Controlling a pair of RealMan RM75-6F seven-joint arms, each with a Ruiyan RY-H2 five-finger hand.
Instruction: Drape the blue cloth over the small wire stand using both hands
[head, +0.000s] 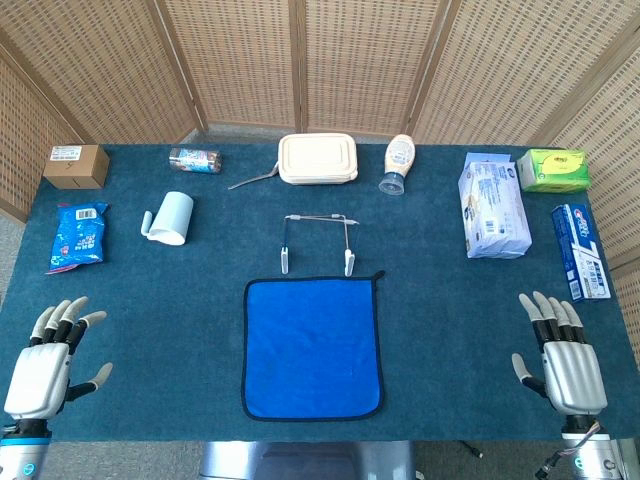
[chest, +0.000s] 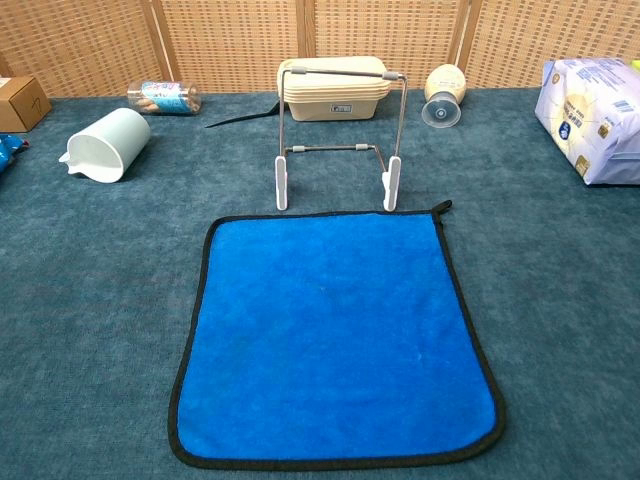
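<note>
My blue cloth (chest: 335, 335) lay flat on the table (chest: 90, 300); the wire stand (chest: 338, 140) stood upright just beyond it at twelve o'clock, a tipped cup (chest: 105, 143) at ten.

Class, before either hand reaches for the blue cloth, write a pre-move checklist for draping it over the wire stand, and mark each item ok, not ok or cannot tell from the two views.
1. Blue cloth lies flat and unfolded on the table: ok.
2. Wire stand is upright, just beyond the cloth's far edge: ok.
3. Nothing rests on the cloth: ok.
4. Left hand holds nothing, fingers apart: ok.
5. Right hand holds nothing, fingers apart: ok.
6. Stand is steady enough to take the cloth without tipping: cannot tell.
</note>
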